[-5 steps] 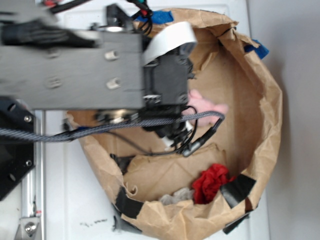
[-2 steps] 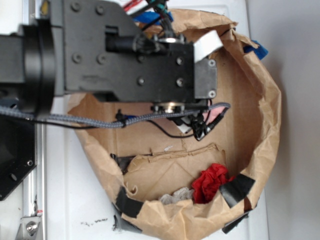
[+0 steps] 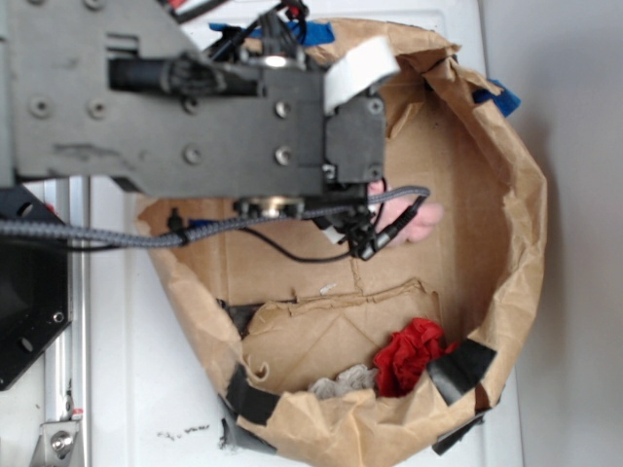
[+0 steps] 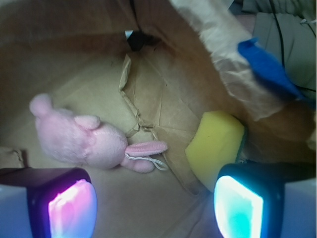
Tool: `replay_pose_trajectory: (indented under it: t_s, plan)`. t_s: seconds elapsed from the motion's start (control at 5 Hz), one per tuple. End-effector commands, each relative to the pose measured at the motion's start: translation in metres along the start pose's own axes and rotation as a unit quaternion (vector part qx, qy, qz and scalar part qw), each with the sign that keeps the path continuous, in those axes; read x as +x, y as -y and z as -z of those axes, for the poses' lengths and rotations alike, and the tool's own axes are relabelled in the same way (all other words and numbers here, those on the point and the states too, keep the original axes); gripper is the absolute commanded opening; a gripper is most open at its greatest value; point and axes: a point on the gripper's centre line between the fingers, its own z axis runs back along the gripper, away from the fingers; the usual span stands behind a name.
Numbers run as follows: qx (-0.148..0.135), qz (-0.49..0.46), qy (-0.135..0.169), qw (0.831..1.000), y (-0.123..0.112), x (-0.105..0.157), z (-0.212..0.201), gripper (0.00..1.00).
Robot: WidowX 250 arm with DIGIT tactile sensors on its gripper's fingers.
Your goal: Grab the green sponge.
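The green sponge [image 4: 216, 143] is a yellow foam block with a thin dark green edge. It leans against the paper wall at the right of the wrist view, just beyond my right fingertip. My gripper [image 4: 154, 206] is open, its glowing pads wide apart over bare paper, nothing between them. A pink plush bunny [image 4: 84, 141] lies to the left of the sponge. In the exterior view the arm covers the sponge; the gripper [image 3: 355, 233] hangs inside the brown paper bag [image 3: 506, 243].
A red ruffled cloth [image 3: 414, 352] and a grey scrap [image 3: 343, 381] lie at the bag's near end. Blue tape [image 4: 267, 67] and black tape [image 3: 462, 368] patch the rim. The crumpled paper walls stand close around the gripper.
The arm has swung over the bag's upper left and shifted between frames. The pink bunny, mostly hidden 0.4 s ago, shows more beside the gripper.
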Motion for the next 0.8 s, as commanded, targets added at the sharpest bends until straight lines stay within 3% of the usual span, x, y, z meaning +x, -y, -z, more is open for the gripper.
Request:
replay_pose_trajectory:
  t_s: [0.0,0.2,0.4,0.6]
  plan:
    - [0.012,-0.008,0.010,1.000,-0.010,0.009,0.004,1.00]
    - [0.006,-0.008,0.014,1.000,0.001,0.006,0.017,1.00]
    - [0.019,-0.010,0.014,1.000,0.003,0.007,0.023,1.00]
    - [0.039,-0.006,0.020,0.999,-0.014,0.008,0.018,1.00]
